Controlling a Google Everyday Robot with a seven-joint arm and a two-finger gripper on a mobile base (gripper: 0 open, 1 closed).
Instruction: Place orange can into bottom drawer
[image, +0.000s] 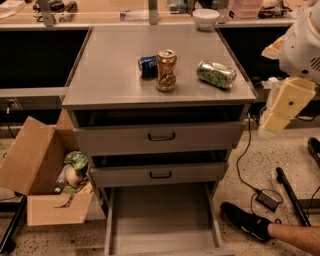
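The orange can (166, 70) stands upright on the grey cabinet top (110, 75), near its middle, with a dented waist. A blue can (147, 66) lies just behind it on the left, and a green can (216, 73) lies on its side to the right. The bottom drawer (162, 220) is pulled out, and its flat floor has nothing on it. My gripper (285, 106) is a cream part hanging from the white arm (302, 47) at the right edge of the view. It is beside the cabinet's right side, apart from the cans and holding nothing.
The two upper drawers (161, 136) are slightly ajar. An open cardboard box (40, 175) with rubbish stands left of the cabinet. A person's shoe and leg (250, 222), cables and a small black box (270, 199) lie on the floor to the right. A white bowl (205, 18) sits on the cabinet top's back right corner.
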